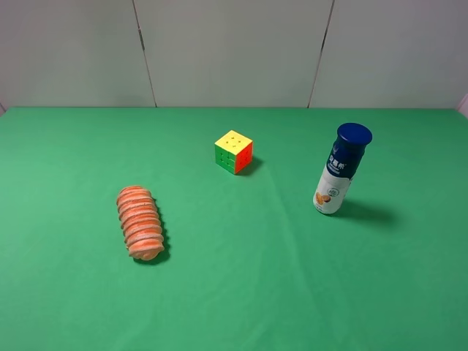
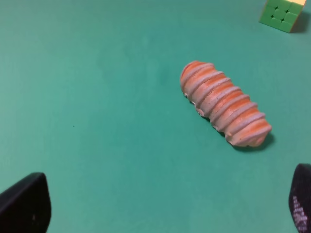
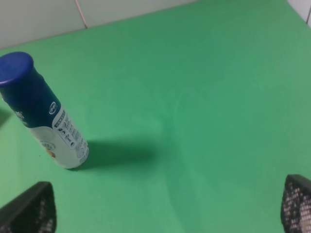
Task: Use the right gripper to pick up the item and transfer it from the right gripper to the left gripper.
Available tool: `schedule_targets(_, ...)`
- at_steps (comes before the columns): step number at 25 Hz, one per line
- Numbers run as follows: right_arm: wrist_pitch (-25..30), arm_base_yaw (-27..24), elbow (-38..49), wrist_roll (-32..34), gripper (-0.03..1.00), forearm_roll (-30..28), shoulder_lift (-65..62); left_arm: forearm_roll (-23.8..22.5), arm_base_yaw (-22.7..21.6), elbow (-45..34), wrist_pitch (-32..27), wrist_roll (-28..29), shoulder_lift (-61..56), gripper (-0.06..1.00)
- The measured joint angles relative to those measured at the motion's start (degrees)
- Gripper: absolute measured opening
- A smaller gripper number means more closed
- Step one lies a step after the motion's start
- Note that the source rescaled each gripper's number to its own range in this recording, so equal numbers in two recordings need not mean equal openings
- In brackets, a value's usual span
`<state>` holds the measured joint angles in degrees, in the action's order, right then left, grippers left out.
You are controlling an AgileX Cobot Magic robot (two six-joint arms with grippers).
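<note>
Nothing of the task shows as done: the item (image 1: 341, 170), a slim bottle with a dark blue cap and a white lower body, stands upright on the green table (image 1: 241, 307), in its right half, well in from the right edge and somewhat nearer the far edge than the near one, with nothing touching it. The right gripper (image 3: 163, 206) shows only as two dark fingertips at the corners of its wrist view, spread wide with bare cloth between them and nothing held; the bottle lies ahead of it and off to one side, well apart from either finger. The left gripper (image 2: 163, 204) is likewise spread wide and holds nothing, its two fingertips framing empty cloth with the orange ribbed roll (image 2: 224, 103) lying on its side ahead of it. Neither arm appears in the high view. By this reading the whole job is left: the approach to the bottle, the grasp, the lift, and the handover to the left side. Counted, there is one bottle, one orange roll in the left half of the table, and one puzzle cube (image 1: 234, 151) near the middle towards the far edge, all three well apart, plus two grippers.
</note>
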<state>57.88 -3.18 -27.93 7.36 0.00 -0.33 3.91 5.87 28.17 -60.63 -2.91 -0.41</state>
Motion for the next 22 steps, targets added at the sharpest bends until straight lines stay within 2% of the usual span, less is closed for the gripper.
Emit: schedule_targets(22,-0.06,0.00,0.00,0.00,1.00,0.00,0.00,0.00,0.00,0.00,0.00,0.00,0.00,1.00)
